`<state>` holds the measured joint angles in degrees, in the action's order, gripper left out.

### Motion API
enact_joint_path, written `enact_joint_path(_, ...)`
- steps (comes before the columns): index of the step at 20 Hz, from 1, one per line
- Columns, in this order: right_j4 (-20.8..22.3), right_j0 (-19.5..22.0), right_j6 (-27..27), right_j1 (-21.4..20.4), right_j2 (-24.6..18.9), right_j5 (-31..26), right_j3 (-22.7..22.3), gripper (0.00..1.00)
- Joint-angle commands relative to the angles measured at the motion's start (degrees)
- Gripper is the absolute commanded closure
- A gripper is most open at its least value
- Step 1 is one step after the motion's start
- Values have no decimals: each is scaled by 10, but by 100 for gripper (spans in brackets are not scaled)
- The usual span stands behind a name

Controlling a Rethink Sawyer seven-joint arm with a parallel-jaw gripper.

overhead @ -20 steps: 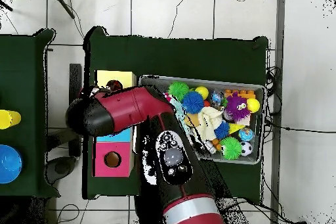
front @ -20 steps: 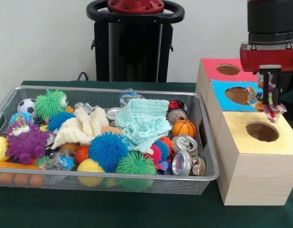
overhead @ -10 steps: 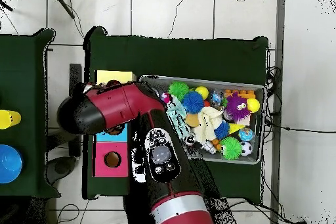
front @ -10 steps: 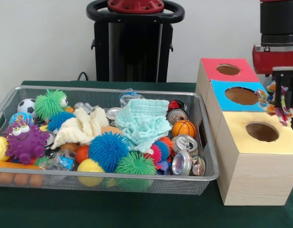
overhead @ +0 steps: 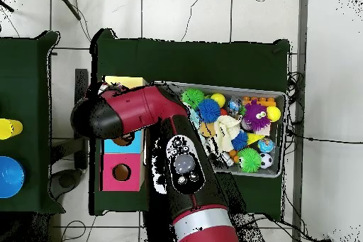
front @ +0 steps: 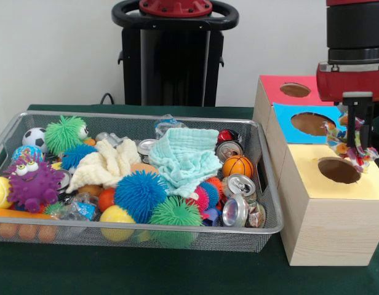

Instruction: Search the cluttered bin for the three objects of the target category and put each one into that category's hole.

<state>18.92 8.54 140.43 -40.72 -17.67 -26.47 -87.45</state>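
Observation:
My gripper point(front: 357, 134) hangs at the right, shut on a multicoloured cloth that dangles from it. The cloth sits just above the back rim of the round hole point(front: 339, 170) in the yellow box point(front: 328, 203). Behind that box stand a blue box point(front: 288, 117) and a red box point(front: 277, 83), each with its own hole. In the overhead view the red arm point(overhead: 138, 111) covers the gripper, the cloth and most of the boxes; only the blue box and the red box point(overhead: 120, 173) show clearly.
The wire bin point(front: 266, 184) left of the boxes is full: mint cloth point(front: 183, 157), cream cloth point(front: 106, 163), crushed cans point(front: 237, 186), spiky balls point(front: 139, 195), a small basketball point(front: 237, 166), a purple monster toy point(front: 32, 182). The bin point(overhead: 283, 136) also shows overhead.
The gripper shifted a little right, then came back left at the same height over the yellow box's hole, still holding the cloth.

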Motion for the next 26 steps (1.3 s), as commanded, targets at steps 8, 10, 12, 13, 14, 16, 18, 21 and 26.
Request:
enact_joint_path(8,67,29,-64,9,-1,-6,20,100)
enact_joint_path(10,73,28,-59,10,0,-4,20,100)
enact_joint_path(12,77,25,-49,16,2,4,19,100)
enact_joint_path(13,78,24,-41,24,1,10,16,100)
enact_joint_path(14,83,19,-37,30,4,15,17,100)
enact_joint_path(16,91,8,-16,41,15,29,15,100)
enact_joint_path(18,88,5,-4,46,18,28,11,100)
enact_joint_path(21,86,0,5,54,22,28,10,100)
enact_joint_path(26,82,-3,14,60,26,34,12,100)
